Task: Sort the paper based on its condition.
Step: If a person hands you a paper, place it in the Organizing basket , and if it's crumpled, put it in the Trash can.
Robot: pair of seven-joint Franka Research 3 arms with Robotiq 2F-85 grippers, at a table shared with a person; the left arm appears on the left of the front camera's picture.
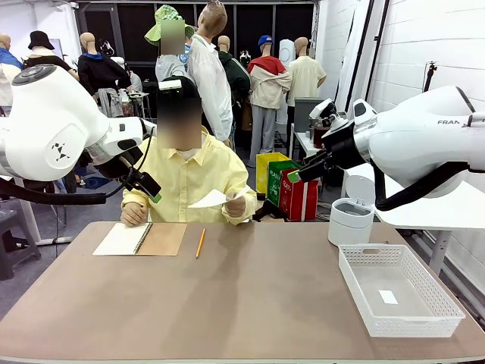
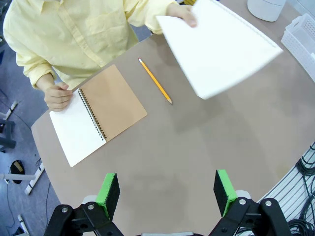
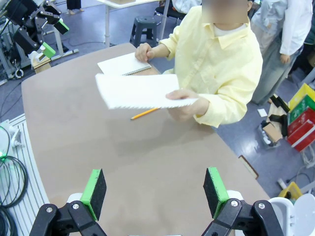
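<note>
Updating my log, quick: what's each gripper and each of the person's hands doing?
Left gripper: open, empty.
Right gripper: open, empty.
Person's one hand: holds a paper sheet.
Other hand: rests at the notebook.

Light: bright, even.
Shadows: soft, below the paper (image 2: 219,49) on the table (image 2: 197,162).
Blur: paper edges slightly smeared.
Distortion: wide-angle, wrist views.

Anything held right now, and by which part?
Left gripper and right gripper: jaws open, empty. The person's hand holds a plain white paper sheet by one edge.
</note>
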